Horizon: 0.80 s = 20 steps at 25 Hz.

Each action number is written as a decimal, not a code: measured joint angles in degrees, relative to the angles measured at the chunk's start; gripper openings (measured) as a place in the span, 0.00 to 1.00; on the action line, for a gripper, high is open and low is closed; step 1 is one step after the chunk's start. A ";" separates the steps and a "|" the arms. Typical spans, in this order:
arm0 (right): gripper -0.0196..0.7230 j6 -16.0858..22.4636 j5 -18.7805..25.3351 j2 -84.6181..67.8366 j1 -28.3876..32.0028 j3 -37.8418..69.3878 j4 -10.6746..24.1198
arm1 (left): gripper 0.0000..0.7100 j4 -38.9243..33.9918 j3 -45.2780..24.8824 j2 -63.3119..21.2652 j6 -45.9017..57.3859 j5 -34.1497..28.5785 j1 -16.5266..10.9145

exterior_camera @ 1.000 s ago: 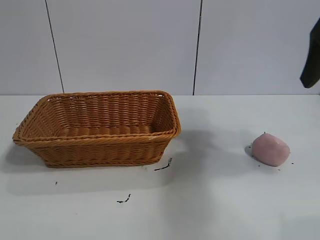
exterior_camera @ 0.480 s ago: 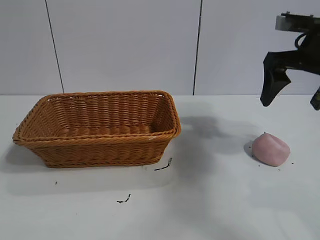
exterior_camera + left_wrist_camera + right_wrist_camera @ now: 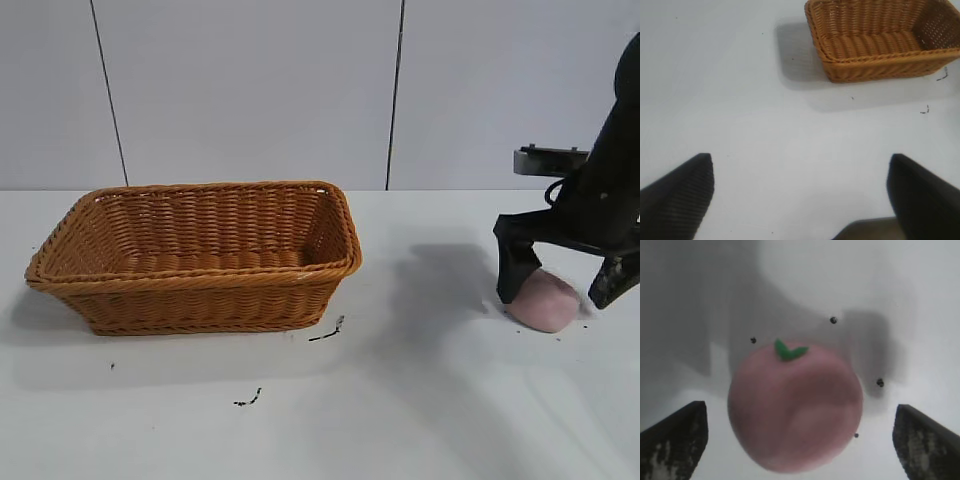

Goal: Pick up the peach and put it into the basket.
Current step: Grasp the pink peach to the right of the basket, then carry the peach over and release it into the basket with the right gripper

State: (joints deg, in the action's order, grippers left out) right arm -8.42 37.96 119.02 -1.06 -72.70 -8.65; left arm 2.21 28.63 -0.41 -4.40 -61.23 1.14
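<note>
The dusty-pink peach [image 3: 542, 301] lies on the white table at the right. In the right wrist view the peach [image 3: 795, 410] shows a small green leaf on top. My right gripper [image 3: 563, 285] is open and lowered around the peach, one finger on each side, not touching it; in its own view the right gripper [image 3: 799, 440] has wide gaps beside the fruit. The orange-brown wicker basket [image 3: 197, 272] stands at the left, empty. My left gripper [image 3: 800, 192] is open over bare table, with the basket [image 3: 880, 62] farther off.
Small black specks [image 3: 326, 332] lie on the table in front of the basket and around the peach [image 3: 880, 382]. A grey panelled wall stands behind the table.
My right arm has come in from the upper right and descended, bringing its open fingers down on both sides of the peach. The peach and basket have not moved.
</note>
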 joint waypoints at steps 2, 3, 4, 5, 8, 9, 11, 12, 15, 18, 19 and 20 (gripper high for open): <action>0.22 0.00 -0.11 0.00 0.00 0.00 0.00 | 0.97 0.00 0.00 0.00 0.00 0.00 0.00; 0.16 0.00 -0.11 -0.08 0.00 -0.11 -0.08 | 0.97 0.00 0.00 0.00 0.00 0.00 0.00; 0.12 0.00 0.09 -0.29 0.00 -0.43 -0.01 | 0.97 0.00 0.00 0.00 0.00 0.00 0.00; 0.10 0.00 0.70 -0.40 0.00 -0.85 0.23 | 0.97 0.00 0.00 0.00 0.00 0.00 0.00; 0.07 0.00 4.37 -1.25 0.00 -3.48 1.21 | 0.97 0.00 0.00 0.00 0.00 0.00 0.00; 0.07 0.00 5.59 -1.85 0.00 -4.65 1.64 | 0.97 0.00 0.00 0.00 0.00 0.00 0.00; 0.06 0.21 7.57 -3.90 0.00 -7.45 1.95 | 0.97 0.00 0.00 0.00 0.00 0.00 0.00; 0.06 0.42 8.66 -5.23 0.00 -8.94 1.95 | 0.97 0.00 0.00 0.00 0.00 0.00 0.00; 0.06 1.26 12.57 -8.27 -0.57 -15.04 2.19 | 0.97 0.00 0.00 0.00 0.00 0.00 0.00; 0.06 1.89 16.36 -9.15 -2.61 -21.45 3.12 | 0.97 0.00 0.00 0.00 0.00 0.00 0.00; 0.06 2.33 17.28 -9.15 -3.69 -23.15 3.39 | 0.97 0.00 0.00 0.00 0.00 0.00 0.00; 0.06 2.64 18.18 -9.01 -4.94 -25.21 3.64 | 0.97 0.00 0.00 0.00 0.00 0.00 0.00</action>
State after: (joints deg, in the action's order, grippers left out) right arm -5.78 56.14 110.01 -6.00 -97.90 -5.01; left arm 2.21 28.63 -0.41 -4.40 -61.23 1.14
